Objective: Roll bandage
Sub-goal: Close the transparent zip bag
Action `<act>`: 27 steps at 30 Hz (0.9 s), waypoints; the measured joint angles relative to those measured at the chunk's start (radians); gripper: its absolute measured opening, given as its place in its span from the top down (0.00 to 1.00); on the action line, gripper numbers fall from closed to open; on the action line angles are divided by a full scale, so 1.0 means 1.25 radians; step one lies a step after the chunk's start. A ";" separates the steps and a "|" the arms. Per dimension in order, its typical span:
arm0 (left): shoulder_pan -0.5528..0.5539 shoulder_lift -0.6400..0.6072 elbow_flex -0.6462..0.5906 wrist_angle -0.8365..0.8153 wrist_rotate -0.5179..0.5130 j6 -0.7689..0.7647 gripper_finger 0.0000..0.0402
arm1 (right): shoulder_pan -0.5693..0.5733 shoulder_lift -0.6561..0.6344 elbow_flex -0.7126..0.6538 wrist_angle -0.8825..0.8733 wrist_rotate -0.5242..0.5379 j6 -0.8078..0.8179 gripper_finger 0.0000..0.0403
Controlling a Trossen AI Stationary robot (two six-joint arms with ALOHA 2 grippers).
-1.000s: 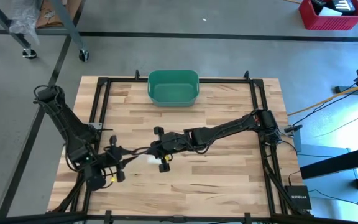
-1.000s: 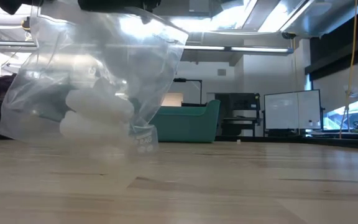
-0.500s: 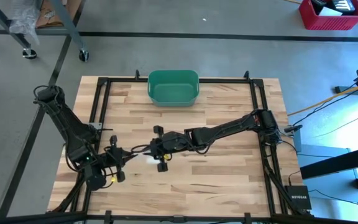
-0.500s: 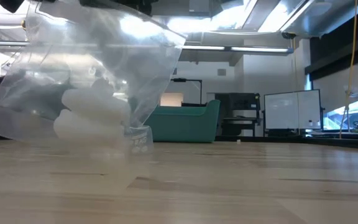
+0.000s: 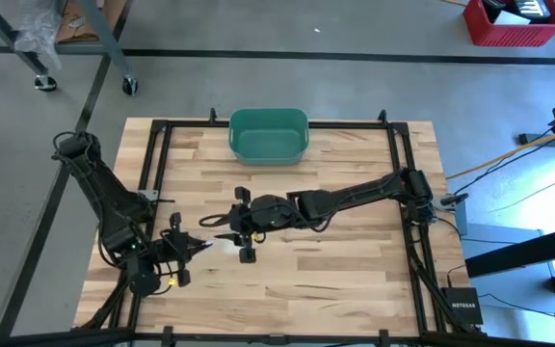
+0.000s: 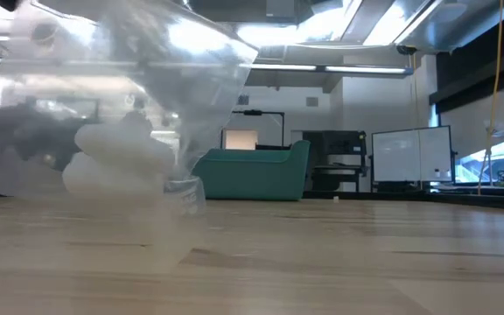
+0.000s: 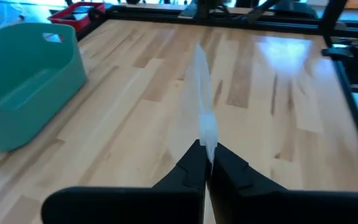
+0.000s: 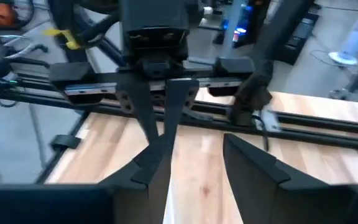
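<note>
The clear plastic bag [image 6: 103,114] holding white bandage rolls [image 6: 116,162] hangs just above the surface [image 5: 355,260], left of centre. I judge it light, limp and slippery, best pinched at an edge. My left tool [image 7: 205,167] is clenched on its edge; the right tool [image 8: 194,165] stands parted beside it. The bag nearly vanishes from overhead, and I cannot count the rolls.

light: bright, even, from ceiling strips [image 6: 339,66] | glare: pale patch on surface [image 7: 291,53] | shadows: soft | blur: bag [image 6: 121,105] near lens smeared, right wrist view soft | edges: straight
</note>
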 joint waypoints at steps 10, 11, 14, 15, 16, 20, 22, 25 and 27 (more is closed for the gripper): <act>-0.065 0.001 0.000 -0.006 -0.040 -0.050 1.00 | 0.008 0.060 0.001 0.091 -0.130 0.002 0.63; -0.064 0.001 0.000 -0.006 -0.041 -0.051 1.00 | 0.012 0.062 0.001 0.107 -0.130 0.002 0.63; -0.056 0.001 0.000 -0.007 -0.041 -0.045 1.00 | 0.012 0.071 0.001 0.143 -0.130 0.001 0.63; -0.056 0.001 0.000 -0.006 -0.041 -0.039 1.00 | 0.012 0.072 0.001 0.137 -0.129 0.001 0.63; -0.054 0.001 0.000 -0.006 -0.041 -0.035 1.00 | 0.012 0.073 0.001 0.136 -0.124 0.002 0.63; -0.043 0.001 0.000 -0.005 -0.043 -0.030 1.00 | 0.010 0.083 0.002 0.156 -0.089 0.002 0.63; -0.043 0.001 0.000 -0.003 -0.044 -0.018 1.00 | 0.010 0.092 0.001 0.159 -0.088 0.002 0.63; -0.043 0.001 0.000 -0.002 -0.043 -0.017 1.00 | 0.010 0.101 0.000 0.179 -0.087 0.002 0.63; -0.044 0.001 0.000 -0.001 -0.043 -0.017 1.00 | 0.010 0.103 0.000 0.191 -0.087 0.002 0.63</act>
